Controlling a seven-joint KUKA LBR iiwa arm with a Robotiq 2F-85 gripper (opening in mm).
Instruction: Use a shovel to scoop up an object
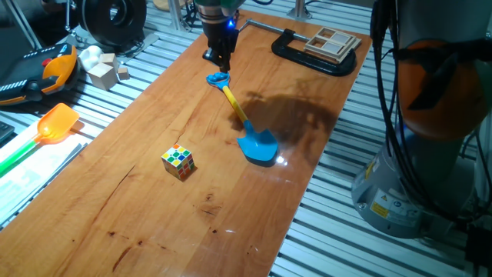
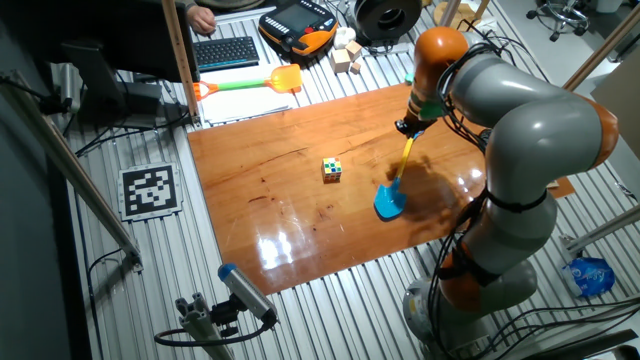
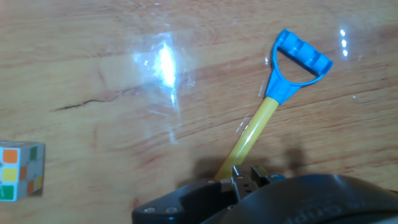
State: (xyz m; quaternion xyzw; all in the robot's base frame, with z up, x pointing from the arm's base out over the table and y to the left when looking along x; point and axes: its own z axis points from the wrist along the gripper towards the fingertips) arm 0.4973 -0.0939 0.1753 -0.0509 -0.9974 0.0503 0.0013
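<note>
The shovel lies flat on the wooden table [image 1: 138, 215]. Its blue blade [image 1: 257, 146] points toward the near right edge, and its yellow shaft [image 1: 235, 105] runs up to the blue D-loop [image 1: 218, 79]. My gripper [image 1: 218, 65] hovers just above the loop end with its fingers together, holding nothing. In the hand view the loop [image 3: 298, 59] and shaft [image 3: 252, 134] show, and the blade is hidden under my gripper [image 3: 244, 178]. The multicoloured cube [image 1: 178, 161] stands left of the blade, also in the hand view [image 3: 20, 171] and the other fixed view [image 2: 332, 169].
A black C-clamp [image 1: 311, 58] holding a wooden tile board [image 1: 330, 42] sits at the table's far right. Off the table's left edge lie an orange scoop with a green handle [image 1: 54, 123] and pale wooden blocks [image 1: 104, 73]. The arm's base [image 1: 430, 115] stands on the right.
</note>
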